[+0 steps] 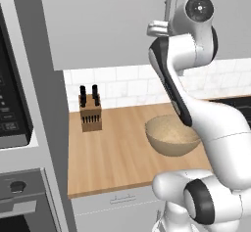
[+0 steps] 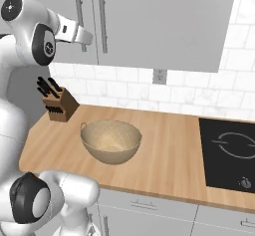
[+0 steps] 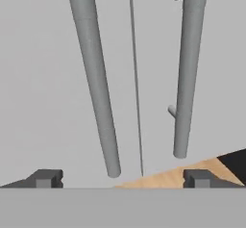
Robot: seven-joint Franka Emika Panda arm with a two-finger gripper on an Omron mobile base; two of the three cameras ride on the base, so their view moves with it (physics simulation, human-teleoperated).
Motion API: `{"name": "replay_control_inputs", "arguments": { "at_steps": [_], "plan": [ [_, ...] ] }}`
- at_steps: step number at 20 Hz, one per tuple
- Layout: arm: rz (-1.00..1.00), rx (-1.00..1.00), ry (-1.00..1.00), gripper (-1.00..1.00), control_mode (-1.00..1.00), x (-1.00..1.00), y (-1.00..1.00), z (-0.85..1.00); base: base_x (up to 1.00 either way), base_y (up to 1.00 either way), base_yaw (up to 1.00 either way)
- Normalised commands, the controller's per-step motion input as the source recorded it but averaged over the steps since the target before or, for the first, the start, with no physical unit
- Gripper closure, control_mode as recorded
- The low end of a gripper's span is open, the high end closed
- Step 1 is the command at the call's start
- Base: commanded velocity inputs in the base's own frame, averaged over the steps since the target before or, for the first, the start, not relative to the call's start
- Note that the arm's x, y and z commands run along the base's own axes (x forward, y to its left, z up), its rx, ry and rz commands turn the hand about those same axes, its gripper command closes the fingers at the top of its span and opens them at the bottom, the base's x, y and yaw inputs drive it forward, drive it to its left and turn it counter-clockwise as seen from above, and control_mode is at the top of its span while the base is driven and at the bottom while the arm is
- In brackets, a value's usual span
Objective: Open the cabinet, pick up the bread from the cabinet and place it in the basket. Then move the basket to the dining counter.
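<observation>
Overhead, open end effector (image 3: 122, 179) facing cabinet (image 3: 43, 78) handles (image 3: 96, 87).

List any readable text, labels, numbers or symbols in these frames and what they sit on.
No readable words or numbers anywhere.
Microwave control panel: pale marks, too small and blurred to read.
Cooktop: a white circular burner outline and a small round control symbol near its front edge, no text.
Cabinet, knife block, basket: no markings.
</observation>
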Motion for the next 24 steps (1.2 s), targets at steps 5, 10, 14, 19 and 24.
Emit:
{"name": "replay_control_inputs", "arguments": {
  "at_steps": [5,10,14,19,24],
  "plan": [
    [0.01,0.04,0.0,-1.0,-1.0,0.6,0.0,-0.04,0.0,0.0,0.0],
    [0.03,0.0,0.0,-1.0,-1.0,0.69,0.0,-0.05,0.0,0.0,0.0],
    [0.02,0.0,0.0,-1.0,-1.0,0.64,0.0,-0.06,0.0,0.0,0.0],
    [0.03,0.0,0.0,1.0,-1.0,0.48,0.0,-0.06,0.0,0.0,0.0],
    [0.08,0.0,-0.01,1.0,-1.0,0.09,0.15,-0.05,0.0,0.0,0.0]
  ]
}}
